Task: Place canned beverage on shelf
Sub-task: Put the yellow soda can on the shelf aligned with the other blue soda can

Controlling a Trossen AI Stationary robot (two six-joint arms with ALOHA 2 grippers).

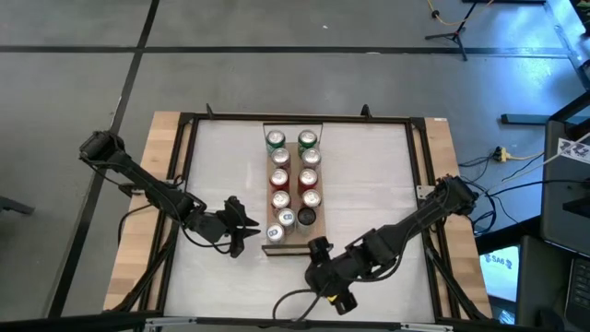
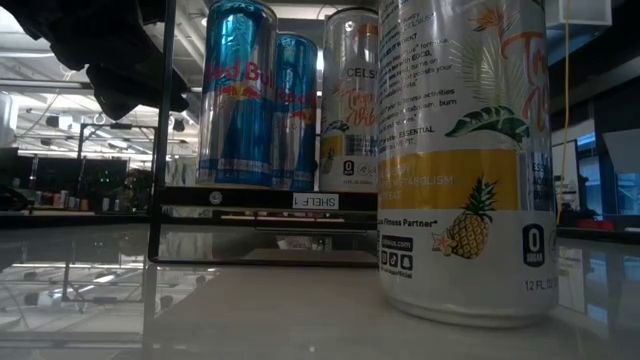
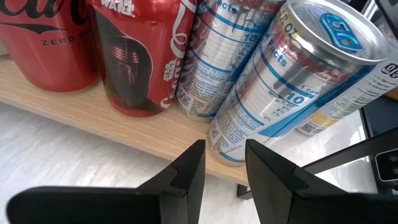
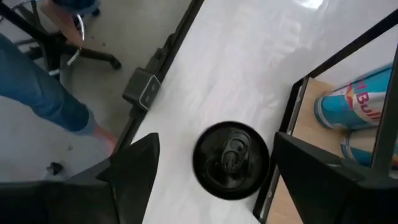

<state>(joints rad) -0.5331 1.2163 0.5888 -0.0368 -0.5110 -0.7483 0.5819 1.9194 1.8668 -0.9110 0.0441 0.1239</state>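
A: Where's the can sitting?

B: The pineapple-print can (image 2: 465,160) is standing upright on the white tabletop (image 1: 378,175), just off the near end of the shelf (image 1: 293,148). It's not on the wood yet.

A: Right gripper?

B: The right gripper (image 4: 216,142) is hanging directly over the can, looking down on its dark top. Its fingers (image 4: 134,168) are standing wide, one on each side, with a gap showing on the side away from the shelf. I'm not seeing a clamp.

A: Left?

B: The left gripper (image 3: 224,168) is hovering low by the shelf's near left corner, pointing at the blue-topped can (image 3: 292,74) at the plank's edge. Its fingers are standing narrow with a slit between them, holding nothing.

A: Shelf load?

B: Cans are standing in two columns along it. The red cans (image 3: 137,56) are sitting next to the blue-and-silver ones (image 2: 240,95), which are at the near end. A black-topped can (image 1: 307,217) is occupying the near right spot.
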